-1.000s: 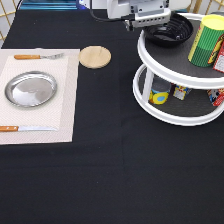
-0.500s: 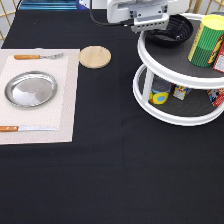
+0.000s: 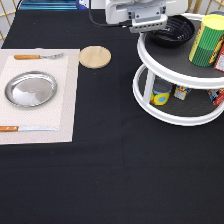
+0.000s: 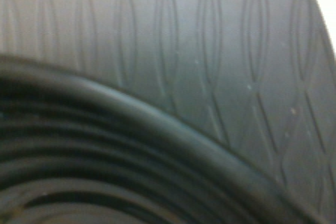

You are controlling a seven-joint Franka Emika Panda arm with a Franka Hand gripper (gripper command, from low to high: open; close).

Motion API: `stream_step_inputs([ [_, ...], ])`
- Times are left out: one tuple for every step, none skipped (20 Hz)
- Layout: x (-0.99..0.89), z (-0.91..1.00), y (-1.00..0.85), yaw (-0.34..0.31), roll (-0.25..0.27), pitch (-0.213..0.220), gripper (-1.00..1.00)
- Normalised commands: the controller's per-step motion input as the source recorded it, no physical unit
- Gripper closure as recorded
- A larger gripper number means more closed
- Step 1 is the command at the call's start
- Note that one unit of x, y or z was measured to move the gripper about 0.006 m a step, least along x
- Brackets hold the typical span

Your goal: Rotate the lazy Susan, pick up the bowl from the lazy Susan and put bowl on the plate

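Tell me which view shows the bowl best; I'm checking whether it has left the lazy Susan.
The exterior view: the bowl sits on the lazy Susan's top tier, with the end effector at its rim toward that view's left. The wrist view shows the bowl's ribbed black rim close up.

Glossy black ribbed bowl (image 3: 175,31), white-and-grey lazy Susan (image 3: 172,116), silver plate (image 3: 30,89).
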Motion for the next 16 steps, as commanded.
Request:
stream_step_inputs([
  [-0.06,0.50,-0.45,0.000,0.129,0.000,1.00],
  [-0.04,0.77,-0.54,-0.003,0.144,0.000,1.00],
  [0.00,0.88,-0.59,-0.013,0.139,0.000,1.00],
  [0.00,1.00,-0.70,-0.024,0.150,0.018,1.00],
  [0.00,1.00,-0.74,-0.027,0.137,0.005,1.00],
  [0.00,1.00,-0.77,-0.020,0.138,0.000,1.00],
  [0.00,0.93,-0.85,0.000,0.138,0.000,1.00],
  [0.00,0.84,-0.89,0.000,0.134,0.000,1.00],
  [0.00,0.78,-0.97,0.000,0.136,-0.006,1.00],
  [0.00,0.67,-1.00,0.000,0.131,-0.018,1.00],
  [0.00,0.56,-1.00,0.000,0.137,-0.016,1.00],
  [0.00,0.52,-1.00,0.000,0.122,-0.015,1.00],
  [-0.01,0.44,-1.00,0.000,0.098,-0.015,1.00],
  [-0.04,0.35,-1.00,0.000,0.051,-0.015,1.00],
  [-0.04,0.27,-1.00,0.000,0.031,-0.018,1.00],
  [-0.05,0.17,-1.00,0.000,0.020,-0.019,1.00],
])
